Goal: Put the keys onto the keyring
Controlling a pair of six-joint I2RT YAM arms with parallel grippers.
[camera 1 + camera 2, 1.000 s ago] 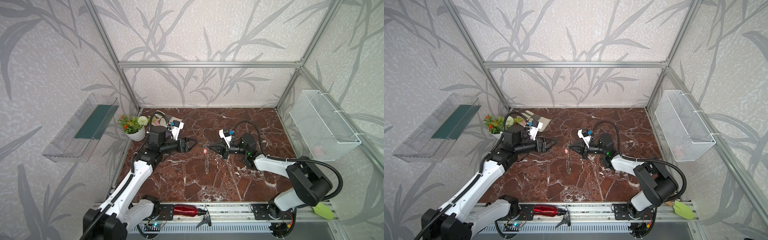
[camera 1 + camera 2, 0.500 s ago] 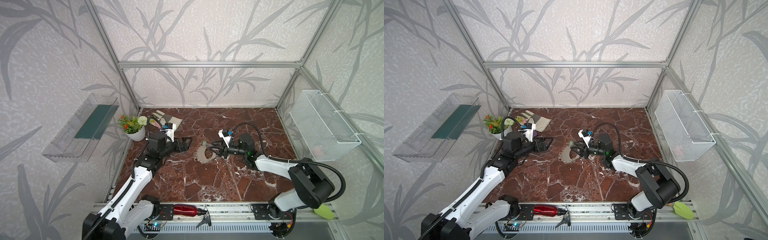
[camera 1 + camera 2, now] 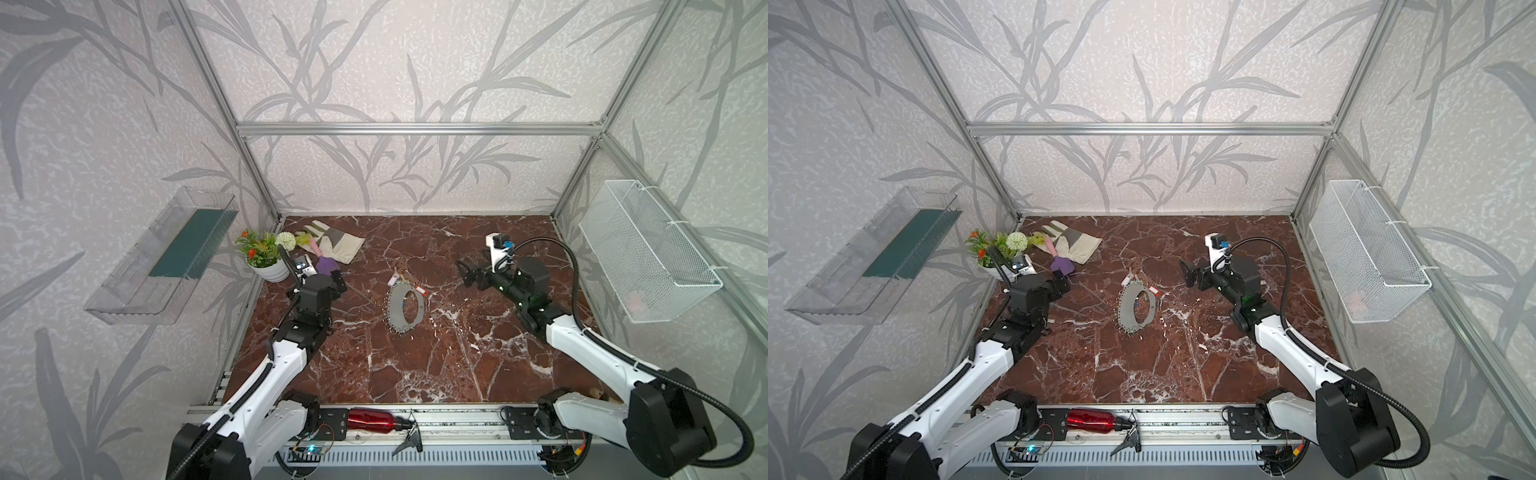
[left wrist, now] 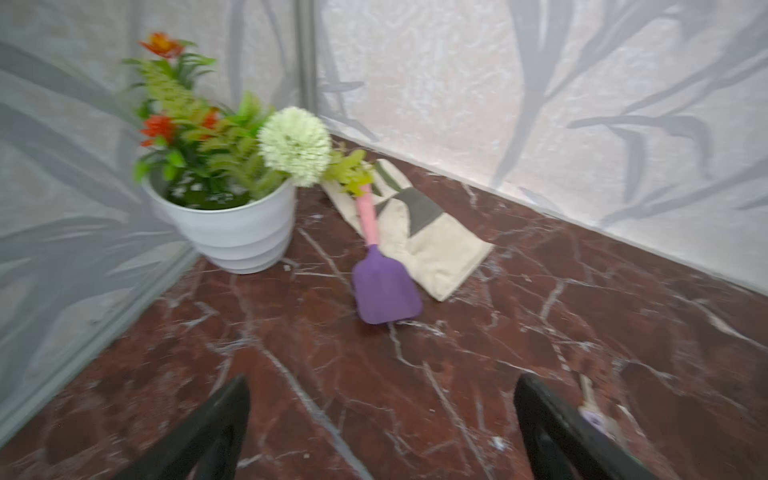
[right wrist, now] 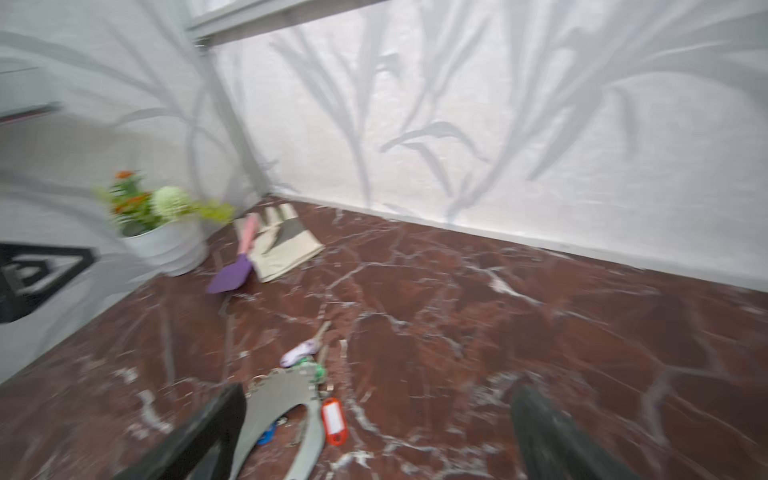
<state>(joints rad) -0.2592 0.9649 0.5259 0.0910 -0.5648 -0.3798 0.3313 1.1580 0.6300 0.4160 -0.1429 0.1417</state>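
- left gripper point(image 4: 382, 378): black jaws wide apart, empty
- right gripper point(image 5: 376, 388): jaws wide apart, empty
- flat grey crescent keyring point(image 5: 282, 399) on marble point(image 5: 457, 332), between both jaws, touching neither
- plastic-tagged keys point(image 5: 333, 420) at its edge

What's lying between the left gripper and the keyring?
Nothing: in both top views only bare marble tabletop separates the left gripper from the keyring.

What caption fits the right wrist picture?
Open right hand facing the keyring and tagged keys on the marble table.
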